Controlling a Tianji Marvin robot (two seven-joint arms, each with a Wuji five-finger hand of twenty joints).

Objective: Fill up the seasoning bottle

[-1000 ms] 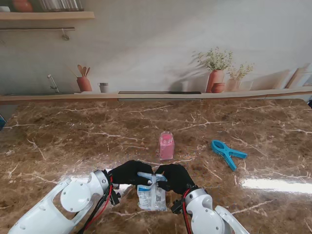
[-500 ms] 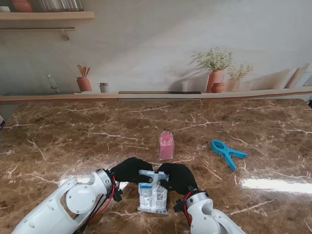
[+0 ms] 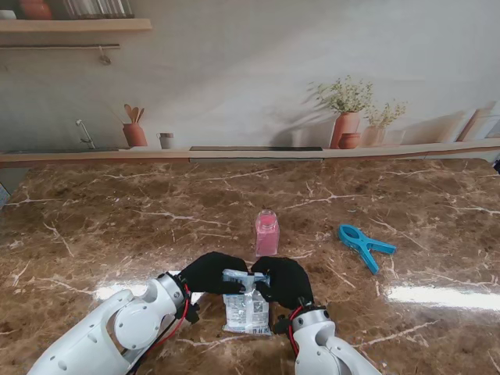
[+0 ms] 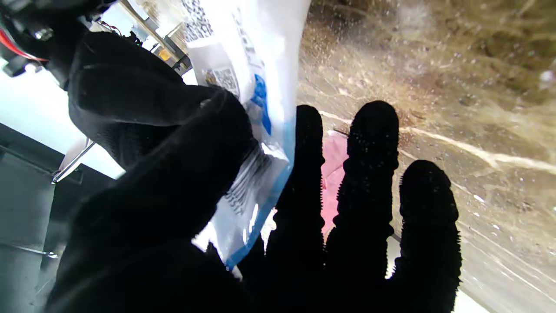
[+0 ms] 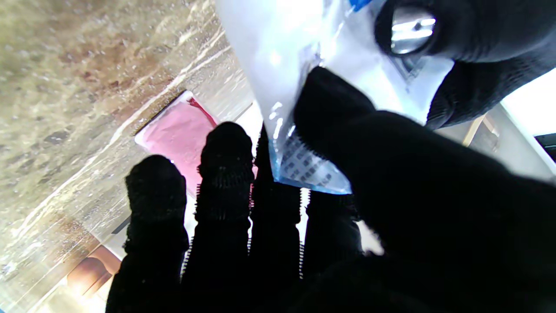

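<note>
— What step is this?

— Both hands pinch the top edge of the refill bag (image 3: pixel 247 306): left hand (image 3: pixel 209 273) and right hand (image 3: pixel 283 282), thumbs clamped against fingers. It looks like tearing or carrying.

— And next?

— Probably opening it over the pink bottle (image 3: pixel 266 233), standing just beyond the fingertips (image 4: pixel 374 126). The blue clip (image 3: pixel 366 244) lies farther right.

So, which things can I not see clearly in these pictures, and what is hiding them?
- Mouth of the bag, open or sealed: stand view, covered by the left hand and right hand.
- Print on the bag: stand view too small; wrist views partly behind fingers.
- Top of the pink seasoning bottle, capped or open: stand view too small; wrist views blocked by fingers.
- Blue clip: appears only in the stand view.
</note>
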